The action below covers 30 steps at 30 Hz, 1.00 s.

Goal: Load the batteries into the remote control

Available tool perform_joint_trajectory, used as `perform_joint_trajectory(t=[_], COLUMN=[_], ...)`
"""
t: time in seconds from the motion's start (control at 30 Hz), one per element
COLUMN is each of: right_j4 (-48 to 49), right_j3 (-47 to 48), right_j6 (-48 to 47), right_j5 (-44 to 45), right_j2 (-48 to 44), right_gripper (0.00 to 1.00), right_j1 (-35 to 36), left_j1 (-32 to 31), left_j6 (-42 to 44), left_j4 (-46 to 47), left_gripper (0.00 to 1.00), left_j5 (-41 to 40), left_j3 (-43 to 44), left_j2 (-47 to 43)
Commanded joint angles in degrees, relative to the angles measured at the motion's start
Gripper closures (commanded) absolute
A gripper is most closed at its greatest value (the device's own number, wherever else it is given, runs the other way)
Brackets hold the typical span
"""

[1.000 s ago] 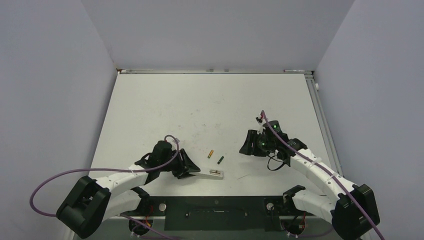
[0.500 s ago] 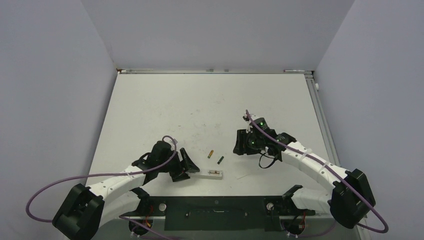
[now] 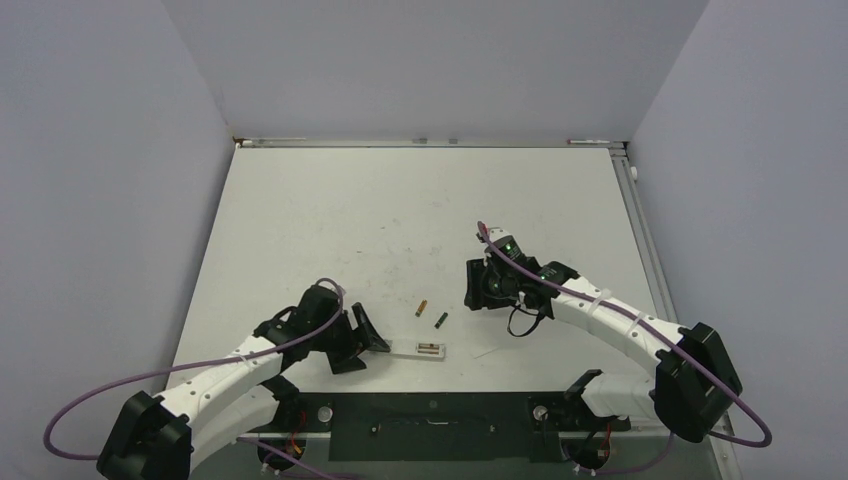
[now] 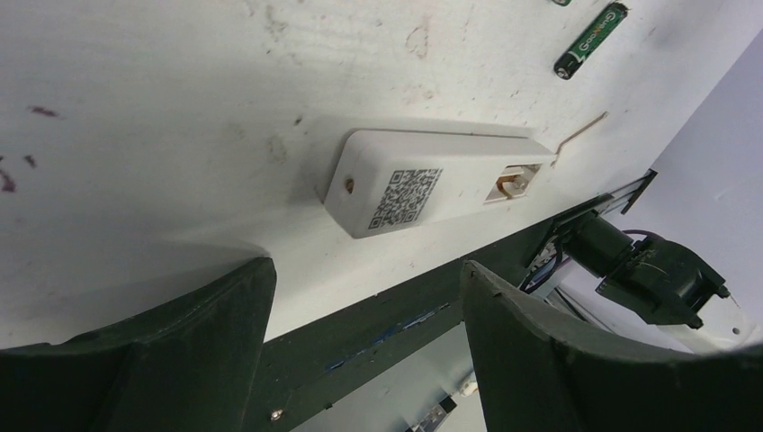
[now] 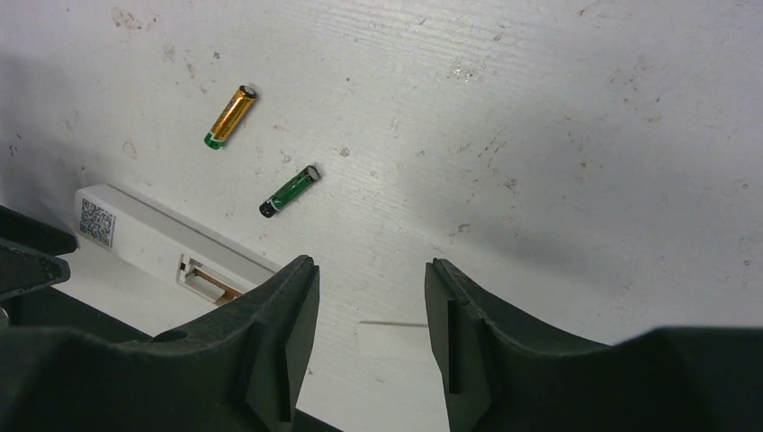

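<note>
Nothing loaded yet: the remote control (image 3: 421,349) is seen lying recess-up near the near edge of the worktop (image 3: 400,200), its compartment uncovered and, as far as can be made out, empty. The gold-orange battery (image 3: 421,307) and the dark battery (image 3: 440,320) are left loose just beyond it, not touching. The left jaws are held apart just left of the remote, gripping nothing. The right jaws, likewise apart and empty, are poised right of the batteries. Both cells are yet to be seated. The white surface is scuffed and enclosed by pale grey walls (image 3: 420,60).
</note>
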Motion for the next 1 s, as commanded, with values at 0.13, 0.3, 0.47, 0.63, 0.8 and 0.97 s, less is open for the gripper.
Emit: perform_joint_trajectory(t=[0.13,0.3,0.47,0.63,0.8,0.97], right_j4=[1.6,3.88,5.44,6.16,7.6,7.18], right_j3=[2.41,2.22,2.57,3.06,3.8,6.44], right_j6=[2.42,5.3,8.54,12.89,18.3,22.32], right_j5=[2.06,2.69,4.29,6.31,12.42,17.79], right_j2=[1.9,3.33,5.03,7.0,9.03,14.48], right_gripper=[0.53,0.53,0.52,0.52,0.52,0.52], right_j1=[1.11,2.7,3.91,5.71,10.16,14.36], left_j1=[-0.23,0.01,0.92,2.73,4.3,4.86], left_j6=[1.43,4.74,10.51,17.43,19.35,20.2], left_j4=[-6.0,-6.8,-10.24,-16.03,-18.39,-18.64], left_gripper=[0.27,0.26,0.26,0.26,0.26,0.25], left_j5=[-1.19,-1.31,-0.83,-1.67,-2.21,-2.23], left_j3=[5.27,9.19,15.31,21.73,23.19,23.19], left_j2=[-3.12,-1.73,1.24,4.07,1.2,-2.06])
